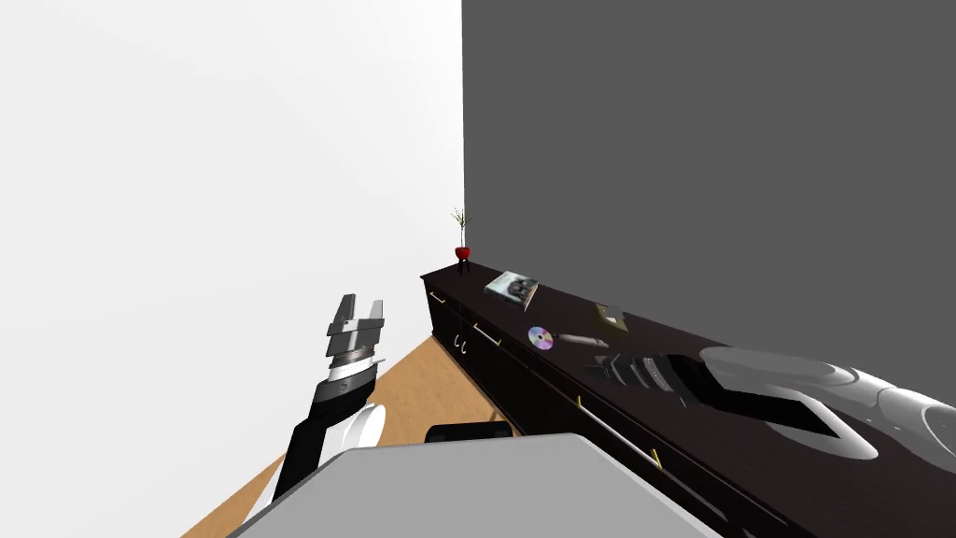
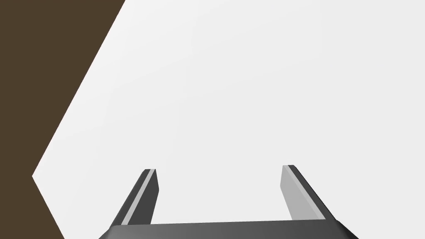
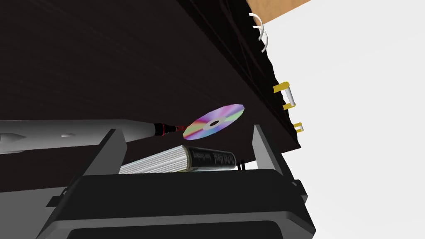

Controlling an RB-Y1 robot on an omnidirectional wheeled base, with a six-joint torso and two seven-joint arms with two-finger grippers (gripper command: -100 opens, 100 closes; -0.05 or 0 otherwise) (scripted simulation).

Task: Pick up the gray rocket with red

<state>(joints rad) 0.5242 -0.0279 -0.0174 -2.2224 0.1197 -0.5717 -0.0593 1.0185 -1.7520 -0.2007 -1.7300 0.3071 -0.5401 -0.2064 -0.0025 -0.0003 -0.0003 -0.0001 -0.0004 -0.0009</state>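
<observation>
The grey rocket [image 1: 586, 341] lies flat on a long dark sideboard [image 1: 747, 467], its red and black tip [image 3: 164, 129] pointing at a shiny disc [image 1: 540, 338]. In the right wrist view the rocket's grey body [image 3: 62, 135] runs past one of my fingers [image 3: 108, 151], and its tip sits in the gap between the two. My right gripper [image 1: 605, 367] [image 3: 184, 129] hovers open just behind the rocket, holding nothing. My left gripper [image 1: 361, 304] [image 2: 218, 168] is raised open and empty, away from the sideboard.
Beyond the disc [image 3: 213, 122] lies a book [image 1: 512, 288] [image 3: 178, 159]. An olive box [image 1: 611, 319] sits by the grey wall, and a red potted plant [image 1: 462, 250] stands at the sideboard's far end. Handles [image 3: 286, 93] line its front edge. The wooden floor [image 1: 420, 392] lies in front.
</observation>
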